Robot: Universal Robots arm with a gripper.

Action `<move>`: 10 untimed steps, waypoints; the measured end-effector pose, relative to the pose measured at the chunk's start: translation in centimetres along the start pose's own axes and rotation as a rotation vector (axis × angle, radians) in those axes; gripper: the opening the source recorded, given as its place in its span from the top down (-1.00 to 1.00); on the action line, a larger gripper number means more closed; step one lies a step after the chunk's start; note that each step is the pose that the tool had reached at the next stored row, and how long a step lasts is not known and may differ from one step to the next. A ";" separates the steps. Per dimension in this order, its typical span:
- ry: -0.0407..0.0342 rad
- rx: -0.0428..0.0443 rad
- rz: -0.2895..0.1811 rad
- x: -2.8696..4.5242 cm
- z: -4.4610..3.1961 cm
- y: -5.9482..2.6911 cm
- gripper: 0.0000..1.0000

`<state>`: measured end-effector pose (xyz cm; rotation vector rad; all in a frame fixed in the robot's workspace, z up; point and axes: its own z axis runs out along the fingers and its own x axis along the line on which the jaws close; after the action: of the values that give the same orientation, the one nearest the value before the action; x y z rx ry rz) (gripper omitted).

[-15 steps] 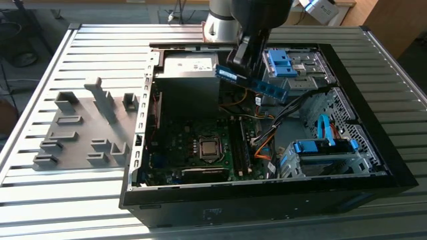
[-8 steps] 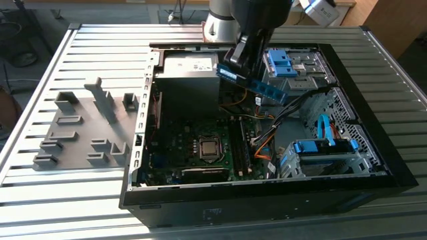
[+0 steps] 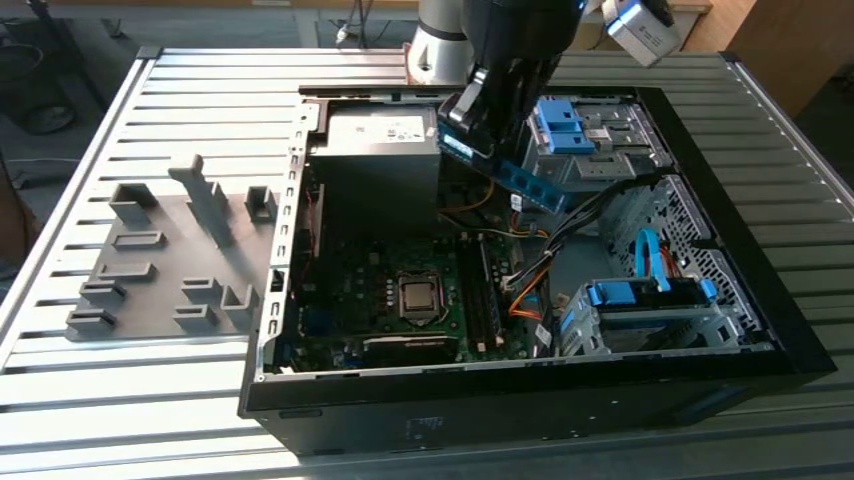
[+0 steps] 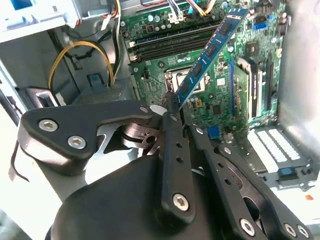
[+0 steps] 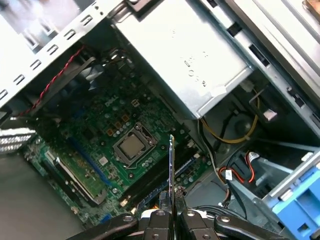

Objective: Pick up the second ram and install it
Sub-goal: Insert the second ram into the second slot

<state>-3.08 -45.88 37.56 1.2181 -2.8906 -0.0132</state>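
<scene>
The second ram (image 3: 527,180) is a thin blue-green stick hanging tilted over the open PC case (image 3: 274,300), above the power supply's edge. My gripper (image 3: 461,135) is shut on it near its middle. In the second wrist view the stick (image 4: 210,50) slants out from the gripper (image 4: 171,105) over the motherboard. In the first wrist view the ram (image 5: 171,170) shows edge-on, rising from the gripper (image 5: 171,209). The long black memory slots (image 3: 478,290) (image 4: 170,40) lie below on the motherboard, apart from the stick.
A grey holder block (image 3: 174,250) sits on the slatted table at the exterior view's left. Inside the case are the CPU socket (image 3: 418,296), grey power supply (image 3: 378,130), blue drive cages (image 3: 581,125) and loose orange and yellow cables (image 3: 523,300).
</scene>
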 end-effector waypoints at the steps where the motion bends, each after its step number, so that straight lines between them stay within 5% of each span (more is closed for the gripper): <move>1: -0.0001 0.0001 0.016 0.00 0.02 0.00 0.72; 10: -0.0007 0.0007 0.173 0.00 0.22 0.00 0.72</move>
<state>-3.08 -45.88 37.35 0.9637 -2.9853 -0.0119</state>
